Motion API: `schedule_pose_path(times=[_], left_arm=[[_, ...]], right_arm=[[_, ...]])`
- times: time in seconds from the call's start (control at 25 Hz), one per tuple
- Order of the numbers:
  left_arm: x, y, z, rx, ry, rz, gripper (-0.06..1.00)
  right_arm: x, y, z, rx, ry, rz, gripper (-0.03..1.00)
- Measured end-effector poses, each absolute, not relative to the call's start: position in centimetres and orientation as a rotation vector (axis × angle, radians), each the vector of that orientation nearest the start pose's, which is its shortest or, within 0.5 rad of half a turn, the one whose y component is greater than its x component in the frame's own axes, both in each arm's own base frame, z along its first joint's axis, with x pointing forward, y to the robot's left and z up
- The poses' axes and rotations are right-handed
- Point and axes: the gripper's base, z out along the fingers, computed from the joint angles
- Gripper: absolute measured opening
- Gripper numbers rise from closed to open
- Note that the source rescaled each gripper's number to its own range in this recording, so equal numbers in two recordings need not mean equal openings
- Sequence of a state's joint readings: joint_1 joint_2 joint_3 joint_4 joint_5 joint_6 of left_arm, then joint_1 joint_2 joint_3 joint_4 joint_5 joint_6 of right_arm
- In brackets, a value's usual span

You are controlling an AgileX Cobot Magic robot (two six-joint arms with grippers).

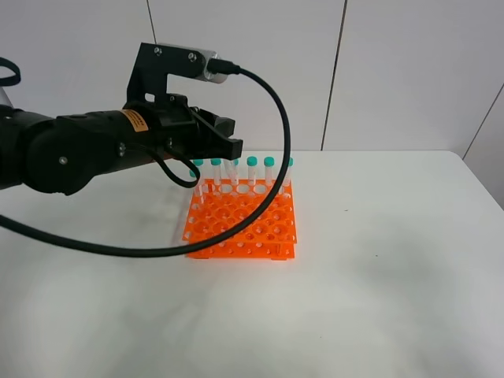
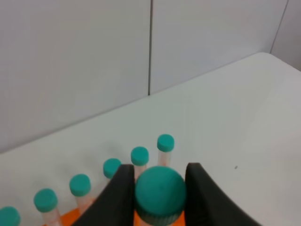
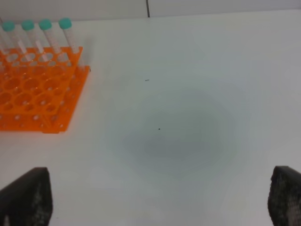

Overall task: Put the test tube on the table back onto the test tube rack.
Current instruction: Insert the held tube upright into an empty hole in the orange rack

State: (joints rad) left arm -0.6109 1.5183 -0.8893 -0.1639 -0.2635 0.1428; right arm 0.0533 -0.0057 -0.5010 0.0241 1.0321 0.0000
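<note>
Half done: your left end effector [image 2: 159, 172] clamps the test tube [image 2: 160, 195] over the rack [image 1: 244, 224]. It looks not yet seated; your right end effector [image 3: 157, 197] stands apart, empty.

Left arm [image 1: 71, 150] extended level, left gripper [image 1: 233, 146] clamped on the test tube [image 2: 160, 193]; right gripper [image 3: 155, 200] jaws spread wide

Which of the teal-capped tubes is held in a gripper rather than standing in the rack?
The test tube clamped in the left gripper, over the test tube rack; the other tubes stand free in the rack's far row.
</note>
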Motion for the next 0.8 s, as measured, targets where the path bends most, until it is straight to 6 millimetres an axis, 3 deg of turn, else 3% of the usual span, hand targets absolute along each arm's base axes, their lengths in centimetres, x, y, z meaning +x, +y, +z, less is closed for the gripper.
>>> schedule_pose_path(times=[0.2, 0.32, 0.48, 0.8], left_arm=[[27.6, -18.7, 26.7, 0.525, 1.737, -0.368, 0.0], [27.7, -18.9, 25.8, 0.573, 1.799, -0.346, 0.0], [29.0, -18.7, 24.1, 0.624, 1.946, -0.306, 0.0], [31.7, -18.8, 23.8, 0.583, 1.94, -0.283, 0.0]], right_arm=[[-0.5, 0.2, 28.0, -0.054, 2.009, 0.063, 1.0], [-0.5, 0.2, 28.0, -0.054, 2.009, 0.063, 1.0], [-0.5, 0.2, 28.0, -0.054, 2.009, 0.063, 1.0], [-0.5, 0.2, 28.0, -0.054, 2.009, 0.063, 1.0]])
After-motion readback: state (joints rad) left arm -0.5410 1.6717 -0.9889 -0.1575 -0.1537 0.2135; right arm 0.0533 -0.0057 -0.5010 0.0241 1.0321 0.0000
